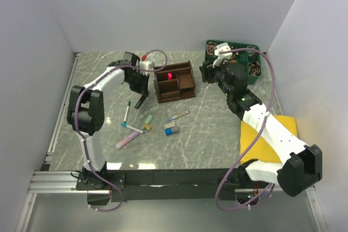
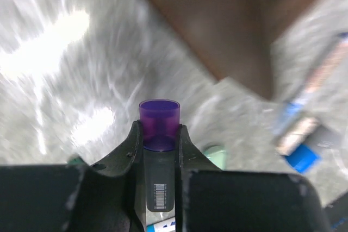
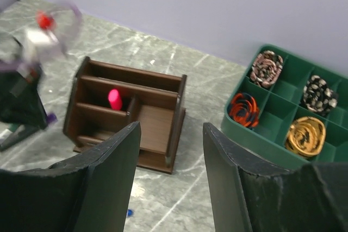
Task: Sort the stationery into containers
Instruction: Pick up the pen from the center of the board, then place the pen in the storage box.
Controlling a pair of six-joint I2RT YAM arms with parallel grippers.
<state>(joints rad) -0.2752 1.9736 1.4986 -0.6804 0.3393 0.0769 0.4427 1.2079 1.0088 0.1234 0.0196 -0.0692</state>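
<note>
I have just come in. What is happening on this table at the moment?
The robot is sorting stationery into the brown wooden organiser. Its left pincer is shut on a purple marker, held just to the left of the organiser. The right pincer is open and empty, hovering at the organiser's right side. One pink marker already stands in a compartment. Several pens and small pieces lie on the table, not yet sorted.

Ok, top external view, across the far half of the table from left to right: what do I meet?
left gripper holding the purple highlighter → wooden organiser → right gripper → green cable tray
</note>
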